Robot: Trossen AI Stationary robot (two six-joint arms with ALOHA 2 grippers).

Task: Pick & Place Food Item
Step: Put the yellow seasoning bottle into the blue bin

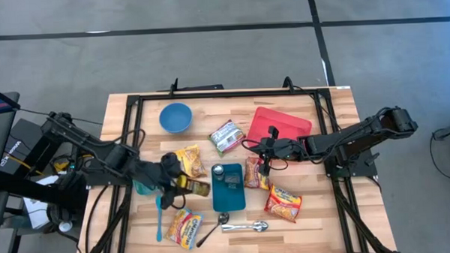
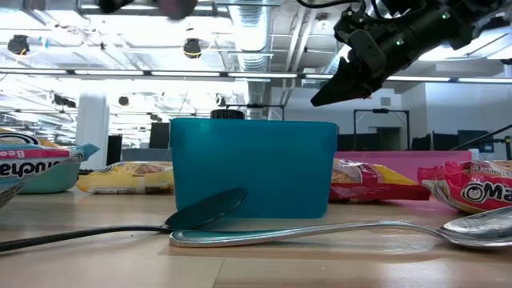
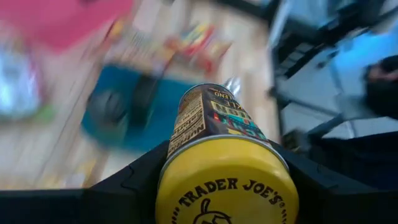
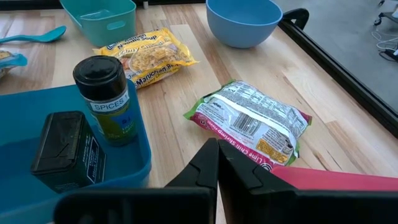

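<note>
My left tool (image 1: 183, 183) is clamped around a yellow-lidded can (image 1: 197, 187), its two dark fingers (image 3: 134, 180) pressed against either side of the lid; the jaws stand fairly wide because the can fills them. In the left wrist view the can (image 3: 217, 149) points away from me with its yellow end toward the camera and its printed label running off toward the teal bin (image 3: 134, 115). From above, the can lies sideways in my grip just beside the left edge of the teal bin (image 1: 229, 188), between a yellow noodle packet (image 1: 190, 161) and another packet (image 1: 184, 226) nearer the front edge of the wooden surface (image 1: 310, 214). My right tool (image 1: 265, 169) has its fingers pressed fully together with nothing between them, and it hangs above the surface near the red tray (image 1: 281, 124), just right of the bin and over a noodle packet (image 1: 255, 173). The right wrist view shows a spice jar (image 4: 109, 99) standing upright in the bin beside a dark box (image 4: 62, 146), with a green-edged noodle packet (image 4: 252, 124) lying on the wood and a blue bowl (image 4: 244, 22) beyond it. A spoon (image 1: 243, 226) and a dark spoon (image 1: 213, 227) lie in front of the bin.
</note>
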